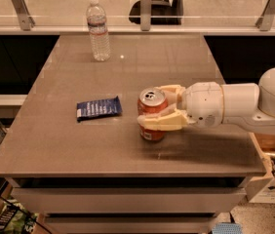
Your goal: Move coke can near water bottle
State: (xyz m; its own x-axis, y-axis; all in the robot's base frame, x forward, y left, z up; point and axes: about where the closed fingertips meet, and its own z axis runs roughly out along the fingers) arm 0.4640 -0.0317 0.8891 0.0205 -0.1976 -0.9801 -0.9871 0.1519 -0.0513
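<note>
Toward the far left of the grey table [49, 145], the water bottle [98, 29] stands upright close to the far edge, with nothing beside it. Nearer and on the same side, a flat blue snack packet [99, 108] lies on the tabletop; it has no part in the task. Just right of the packet, around the middle of the table, is the coke can [151, 113], upright with its silver top showing, well apart from the bottle. The gripper [153, 106] reaches in from the right and is clamped on the can, one cream finger [163, 122] across its near side and the other behind its far side. Whether the can rests on the table or is raised just off it cannot be told. The white arm [235, 106] runs off to the right edge. By my judgement the grasp is done, but the carry is not: the can has yet to travel far and left across open tabletop and be set down beside the bottle.
</note>
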